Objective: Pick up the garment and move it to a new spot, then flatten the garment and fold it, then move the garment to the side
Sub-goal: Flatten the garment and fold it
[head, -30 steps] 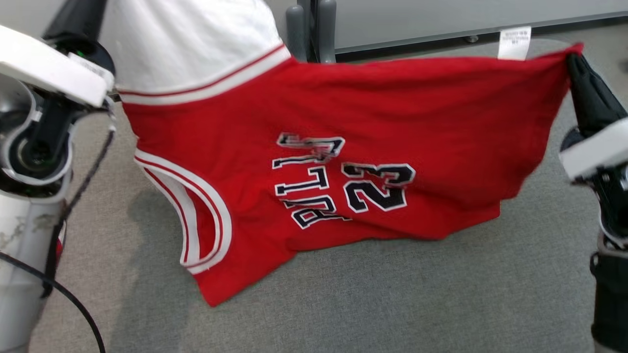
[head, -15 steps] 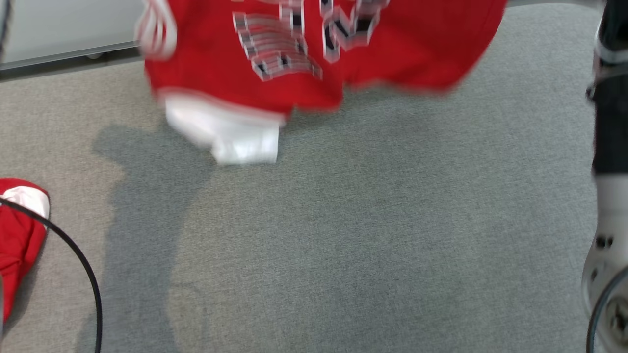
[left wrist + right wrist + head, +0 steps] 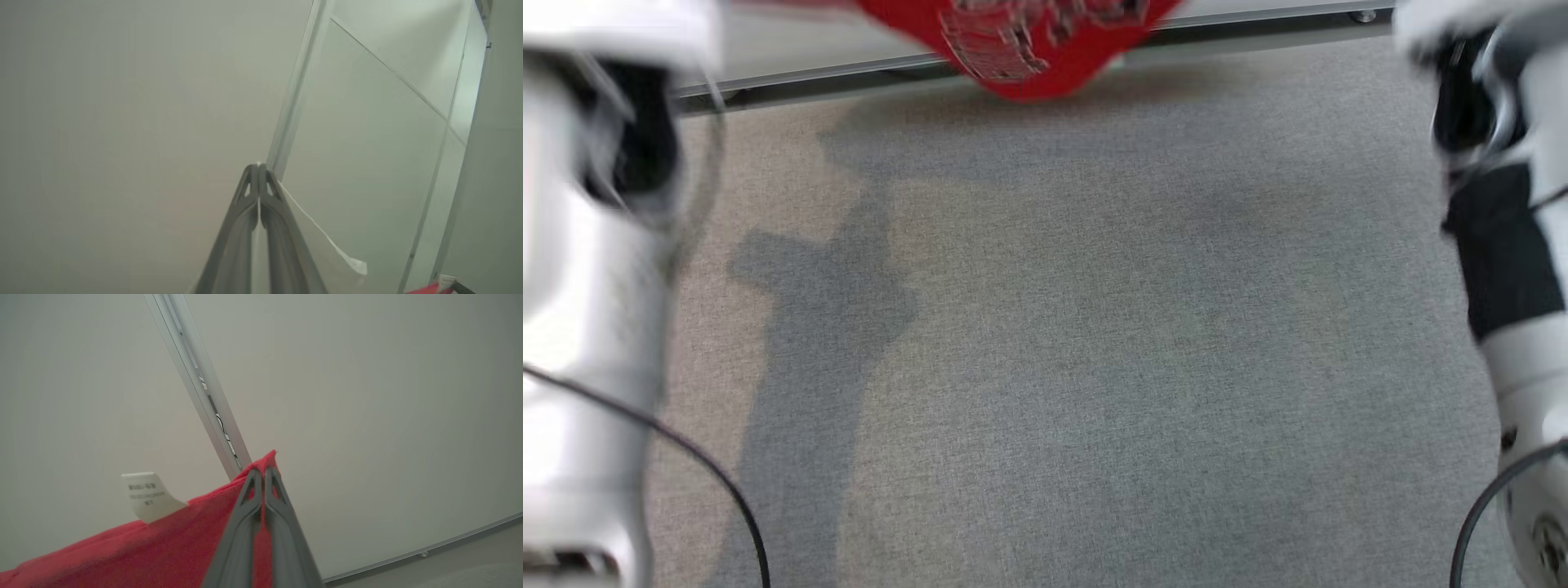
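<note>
HELD ALOFT: The right gripper (image 3: 264,469) has its two dark fingers pressed together on the top corner of the red fabric garment (image 3: 163,547). The cloth falls away below and to the left of the jaws. A white rectangular care label (image 3: 147,496) stands up from the hem, near the fingertips on their left. The left gripper (image 3: 258,166), jaws likewise closed, pinches a thin white edge of the cloth that trails off to the right of its tips. From the head camera the garment hangs blurred between the two arms, above the grey woven fabric surface (image 3: 1094,343).
</note>
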Motion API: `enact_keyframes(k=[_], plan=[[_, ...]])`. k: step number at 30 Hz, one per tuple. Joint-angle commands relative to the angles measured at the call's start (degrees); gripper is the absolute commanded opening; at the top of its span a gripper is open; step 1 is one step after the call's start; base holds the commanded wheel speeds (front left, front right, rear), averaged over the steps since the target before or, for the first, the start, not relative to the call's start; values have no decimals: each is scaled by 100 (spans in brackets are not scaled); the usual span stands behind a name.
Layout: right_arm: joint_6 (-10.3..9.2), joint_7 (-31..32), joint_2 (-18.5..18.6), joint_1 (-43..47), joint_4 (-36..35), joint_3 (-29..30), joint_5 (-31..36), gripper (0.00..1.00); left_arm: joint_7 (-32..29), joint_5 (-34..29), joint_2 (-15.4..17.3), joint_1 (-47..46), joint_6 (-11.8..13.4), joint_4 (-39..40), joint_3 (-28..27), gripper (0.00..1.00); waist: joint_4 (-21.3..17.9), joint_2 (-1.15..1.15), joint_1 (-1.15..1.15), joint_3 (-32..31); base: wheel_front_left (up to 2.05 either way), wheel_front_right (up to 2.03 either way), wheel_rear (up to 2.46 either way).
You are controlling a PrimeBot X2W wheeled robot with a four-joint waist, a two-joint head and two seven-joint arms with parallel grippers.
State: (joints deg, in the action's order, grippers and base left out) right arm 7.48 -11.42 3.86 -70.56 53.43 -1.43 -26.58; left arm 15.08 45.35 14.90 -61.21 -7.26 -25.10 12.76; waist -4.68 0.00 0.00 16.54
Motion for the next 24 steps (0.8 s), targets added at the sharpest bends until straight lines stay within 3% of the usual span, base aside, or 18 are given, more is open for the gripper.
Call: enact_keyframes(k=[1, 9, 13, 18, 24], plan=[[3, 14, 121, 294, 235, -112, 68, 0, 8, -206, -30, 510, -25, -98, -4, 0, 7, 0, 0, 13, 0, 0, 0], [3, 16, 229, 1419, 840, -407, -317, 0, 10, -348, -610, 2484, -24, -31, -379, 0, 115, 0, 0, -13, 0, 0, 0], [3, -13, 273, 1757, 965, -453, -560, 0, 9, -193, -767, 3156, -23, -79, -220, 0, 179, 0, 0, -136, 0, 0, 0], [3, -32, 325, 2102, 951, -482, -878, 0, -50, 265, -506, 3646, -24, -216, 548, 0, 278, 0, 0, -425, 0, 0, 0], [3, 5, 437, 2597, 814, -897, -810, 0, -301, 958, -155, 4212, -24, 43, 1187, 0, 379, 0, 0, -897, 0, 0, 0]])
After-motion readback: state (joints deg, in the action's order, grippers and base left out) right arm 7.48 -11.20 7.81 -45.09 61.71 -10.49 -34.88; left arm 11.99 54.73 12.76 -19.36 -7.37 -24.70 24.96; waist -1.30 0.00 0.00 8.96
